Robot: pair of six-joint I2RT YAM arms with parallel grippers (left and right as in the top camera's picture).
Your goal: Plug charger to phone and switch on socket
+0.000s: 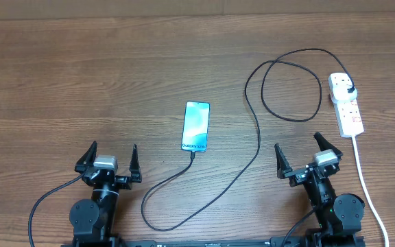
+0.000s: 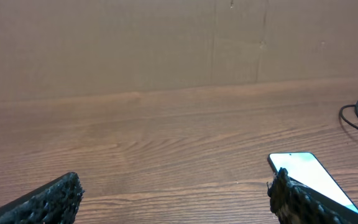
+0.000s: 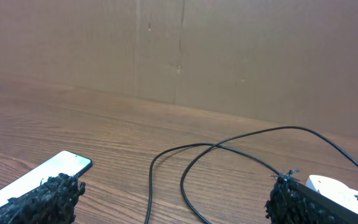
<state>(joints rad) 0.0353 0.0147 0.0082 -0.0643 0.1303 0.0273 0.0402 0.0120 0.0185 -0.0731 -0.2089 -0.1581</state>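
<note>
The phone (image 1: 196,125) lies flat mid-table, screen up, with the charger's connector tip at its near end (image 1: 193,154). The thin black charger cable (image 1: 256,137) loops from there toward the front edge, then back to a black plug (image 1: 349,91) seated in the white socket (image 1: 346,103) at the far right. My left gripper (image 1: 108,162) is open and empty, near and left of the phone (image 2: 303,171). My right gripper (image 1: 300,156) is open and empty, near the socket (image 3: 334,185). The cable (image 3: 191,168) and phone (image 3: 42,177) show in the right wrist view.
The socket's white cord (image 1: 370,192) runs along the right side toward the front edge, beside my right arm. A brown cardboard wall (image 2: 166,43) stands at the back of the wooden table (image 1: 81,82).
</note>
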